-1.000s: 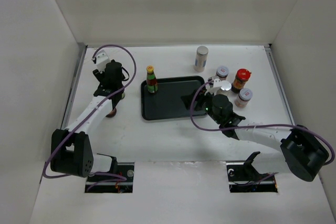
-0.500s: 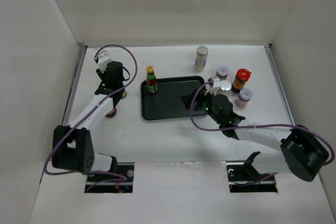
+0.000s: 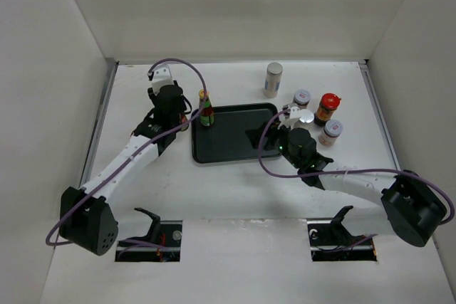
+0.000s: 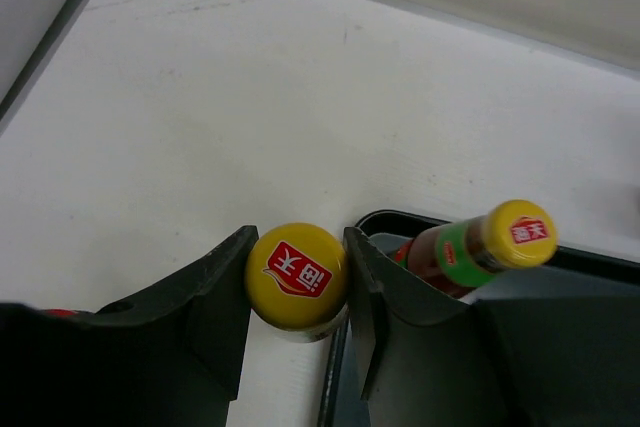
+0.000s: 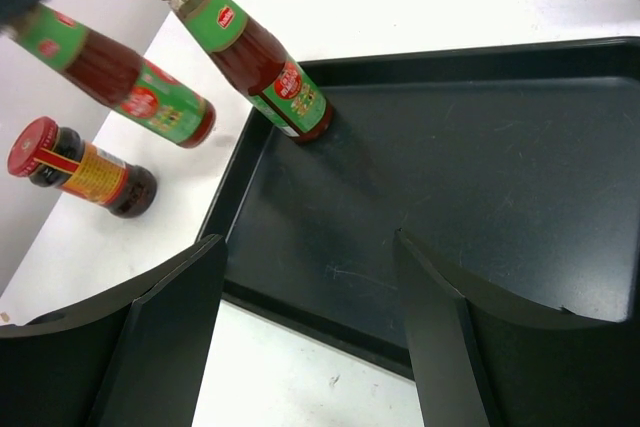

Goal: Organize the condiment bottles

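1. Top external view: shows black tray mid-table, with left gripper just outside tray's left edge, near its far-left corner.
2. Left wrist view: catches left gripper clenched on held sauce bottle, with both fingers pressed against the yellow cap, just outside tray's left rim. Cannot tell whether bottle's base touches the table.
3. Inside tray, in far-left corner: second sauce bottle, upright, yellow-capped, close beside held sauce bottle but apart from it.
4. Right wrist view: shows right gripper released, jaws spread wide with nothing between them, hovering above tray's right part.
5. Same view, left of tray: red-lidded jar standing on the table, farther from tray than held sauce bottle and apart from it.
6. Beyond tray's far-right corner: tall shaker jar, white with grey lid, upright, well apart from tray.
7. Right of tray: loose cluster of 4 jars, all upright and outside the rim.
   - Nearest tray: inner shaker jar, partly hidden by right wrist.
   - Farther back from it: far shaker jar, grey-lidded.
   - Farther right of tray: second red-lidded jar, amber.
   - Nearer than that one: near shaker jar, farthest right with it.
8. In total: 1 bottle inside tray, 1 in the left grip at tray's edge, 6 jars outside tray.
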Action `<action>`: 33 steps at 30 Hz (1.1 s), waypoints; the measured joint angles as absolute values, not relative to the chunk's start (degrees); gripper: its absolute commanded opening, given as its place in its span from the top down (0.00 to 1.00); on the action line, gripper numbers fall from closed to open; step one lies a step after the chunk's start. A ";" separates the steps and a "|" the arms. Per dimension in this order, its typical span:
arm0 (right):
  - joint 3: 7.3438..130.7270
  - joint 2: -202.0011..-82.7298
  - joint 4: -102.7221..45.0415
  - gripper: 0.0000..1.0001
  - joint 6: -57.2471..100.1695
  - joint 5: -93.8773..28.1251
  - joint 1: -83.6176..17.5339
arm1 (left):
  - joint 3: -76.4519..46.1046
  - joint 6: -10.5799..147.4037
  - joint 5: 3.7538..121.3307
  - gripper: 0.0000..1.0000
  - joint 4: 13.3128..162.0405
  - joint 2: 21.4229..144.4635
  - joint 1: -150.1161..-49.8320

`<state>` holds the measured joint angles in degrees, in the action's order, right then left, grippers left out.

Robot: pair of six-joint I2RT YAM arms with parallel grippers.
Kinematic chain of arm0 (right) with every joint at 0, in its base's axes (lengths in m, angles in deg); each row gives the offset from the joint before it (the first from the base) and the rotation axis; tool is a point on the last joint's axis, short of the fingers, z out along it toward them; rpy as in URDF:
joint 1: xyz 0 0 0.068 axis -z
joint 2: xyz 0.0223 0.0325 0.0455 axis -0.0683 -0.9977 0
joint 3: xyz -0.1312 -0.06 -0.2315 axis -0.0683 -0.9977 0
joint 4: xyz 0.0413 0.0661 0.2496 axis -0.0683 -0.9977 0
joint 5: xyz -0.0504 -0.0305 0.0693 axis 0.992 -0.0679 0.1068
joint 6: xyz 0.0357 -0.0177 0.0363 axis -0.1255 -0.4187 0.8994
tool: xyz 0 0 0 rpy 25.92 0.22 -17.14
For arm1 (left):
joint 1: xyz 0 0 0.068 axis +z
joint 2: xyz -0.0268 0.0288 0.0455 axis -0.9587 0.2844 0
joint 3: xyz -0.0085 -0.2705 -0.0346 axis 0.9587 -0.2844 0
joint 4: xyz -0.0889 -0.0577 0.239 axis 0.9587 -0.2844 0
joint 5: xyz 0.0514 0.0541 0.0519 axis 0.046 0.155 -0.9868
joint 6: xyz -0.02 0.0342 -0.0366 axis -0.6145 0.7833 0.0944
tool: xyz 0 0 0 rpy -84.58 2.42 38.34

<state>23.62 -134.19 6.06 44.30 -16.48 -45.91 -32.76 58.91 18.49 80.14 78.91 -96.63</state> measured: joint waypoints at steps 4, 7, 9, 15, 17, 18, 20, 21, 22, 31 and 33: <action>23.62 -134.06 6.04 0.27 44.32 -16.53 -45.87 | -30.68 60.66 16.41 0.86 78.85 75.83 -100.65; 23.55 -133.62 6.04 0.27 44.34 -16.53 -45.83 | -30.66 61.60 14.77 0.86 77.72 73.60 -103.30; 23.55 -133.20 6.06 0.27 44.45 -16.53 -45.61 | -30.66 61.95 14.03 0.86 76.34 72.64 -105.09; 23.38 -132.20 6.06 0.27 44.71 -16.46 -44.86 | -30.33 61.90 13.18 0.86 73.63 73.64 -112.70; 23.16 -131.81 6.06 0.27 44.93 -16.11 -44.47 | -29.83 61.73 13.53 0.86 74.04 75.72 -115.54; 22.92 -131.46 6.13 0.27 45.02 -15.83 -44.23 | -29.52 61.56 13.92 0.86 74.63 77.07 -116.74; 22.37 -130.69 6.02 0.27 45.43 -15.17 -43.49 | -28.54 61.36 14.88 0.86 75.86 80.16 -118.34; 22.15 -130.49 6.06 0.27 45.80 -14.86 -42.85 | -27.84 61.29 15.41 0.86 76.43 81.86 -118.79; 22.02 -130.28 5.99 0.27 46.15 -14.58 -42.24 | -27.18 61.29 15.78 0.86 77.04 83.37 -119.01; 20.27 -129.10 5.86 0.27 49.17 -13.53 -37.85 | -21.56 62.06 17.97 0.86 87.22 97.49 -118.51; 20.12 -129.10 5.86 0.27 49.41 -13.53 -37.85 | -20.38 62.71 18.27 0.86 89.54 100.31 -118.36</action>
<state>20.12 -129.10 5.86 49.41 -13.53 -37.85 -20.38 62.71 18.27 89.54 100.31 -118.36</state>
